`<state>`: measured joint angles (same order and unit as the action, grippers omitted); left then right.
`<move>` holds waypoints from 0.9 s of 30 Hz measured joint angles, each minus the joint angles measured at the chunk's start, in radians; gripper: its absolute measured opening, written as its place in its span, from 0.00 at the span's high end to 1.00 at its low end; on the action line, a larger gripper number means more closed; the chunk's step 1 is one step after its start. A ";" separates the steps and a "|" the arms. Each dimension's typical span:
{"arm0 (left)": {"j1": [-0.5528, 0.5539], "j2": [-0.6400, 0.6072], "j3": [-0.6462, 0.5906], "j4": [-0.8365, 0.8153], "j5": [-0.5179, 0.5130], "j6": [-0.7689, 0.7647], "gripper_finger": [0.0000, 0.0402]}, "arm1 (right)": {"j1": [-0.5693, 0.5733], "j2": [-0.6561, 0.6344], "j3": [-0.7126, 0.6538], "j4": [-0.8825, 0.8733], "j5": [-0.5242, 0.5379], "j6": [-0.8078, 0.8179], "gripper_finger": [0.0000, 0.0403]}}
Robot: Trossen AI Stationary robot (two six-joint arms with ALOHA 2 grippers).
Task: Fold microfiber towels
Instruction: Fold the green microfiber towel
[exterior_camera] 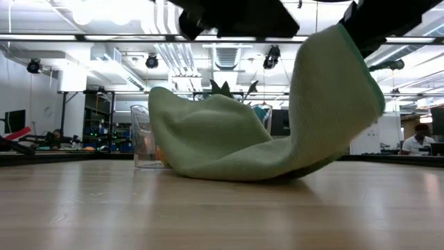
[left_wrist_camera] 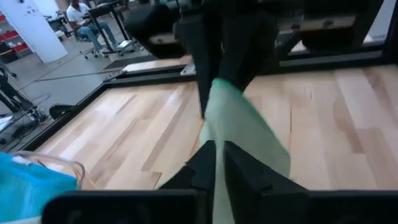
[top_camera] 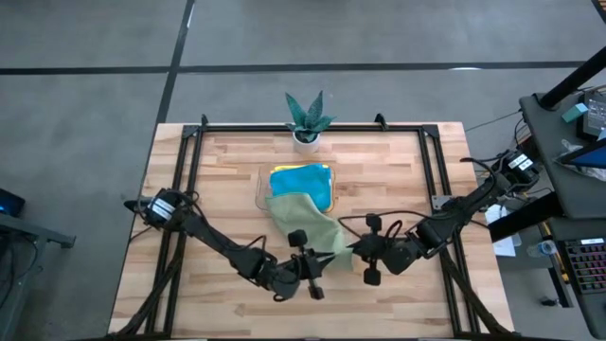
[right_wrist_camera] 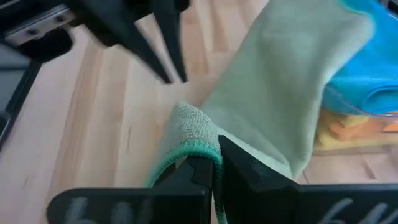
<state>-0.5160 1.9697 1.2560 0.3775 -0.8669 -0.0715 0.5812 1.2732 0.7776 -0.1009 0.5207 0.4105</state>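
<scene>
On the pale wooden plank table [top_camera: 218, 180], a soft pale green microfiber towel [top_camera: 305, 224] trailed from the clear plastic tray [top_camera: 260, 189], which held a teal-blue cloth [top_camera: 301, 180] over yellow and orange ones. Its near end was lifted off the wood. The left gripper [top_camera: 313, 272] was slightly open and empty, and the right gripper [top_camera: 355, 251] was pressed together, pinching that raised edge.

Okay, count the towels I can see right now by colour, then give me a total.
Pale green towel: 1
Blue towel: 1
Yellow towel: 1
Orange towel: 1
Total visible: 4; more may be hidden in the stack.
</scene>
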 joint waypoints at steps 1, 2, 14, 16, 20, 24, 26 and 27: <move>-0.001 -0.004 0.004 0.000 0.000 0.001 0.94 | 0.000 0.000 0.000 0.008 0.016 0.018 0.98; -0.001 -0.008 0.007 0.004 0.003 0.004 0.91 | 0.000 0.000 0.000 0.015 0.035 0.035 0.98; 0.024 -0.007 0.020 0.083 0.002 -0.068 0.57 | -0.002 0.001 0.000 0.090 0.161 0.071 0.98; 0.037 0.007 0.018 0.092 -0.002 -0.106 0.55 | -0.002 0.004 0.000 0.098 0.162 0.063 0.98; 0.048 0.012 0.013 0.076 -0.016 -0.135 0.52 | -0.002 0.005 0.000 0.102 0.162 0.060 0.98; 0.048 0.020 0.010 0.053 0.008 -0.159 0.51 | -0.002 0.005 0.000 0.100 0.162 0.058 0.98; 0.054 0.023 0.004 0.048 0.096 -0.160 0.51 | -0.002 0.005 0.000 0.103 0.162 0.054 0.98; 0.057 0.023 -0.001 0.053 0.148 -0.161 0.51 | -0.002 0.005 0.000 0.106 0.162 0.046 0.98</move>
<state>-0.4590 1.9930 1.2547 0.4301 -0.7190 -0.2321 0.5797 1.2778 0.7776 0.0049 0.6822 0.4565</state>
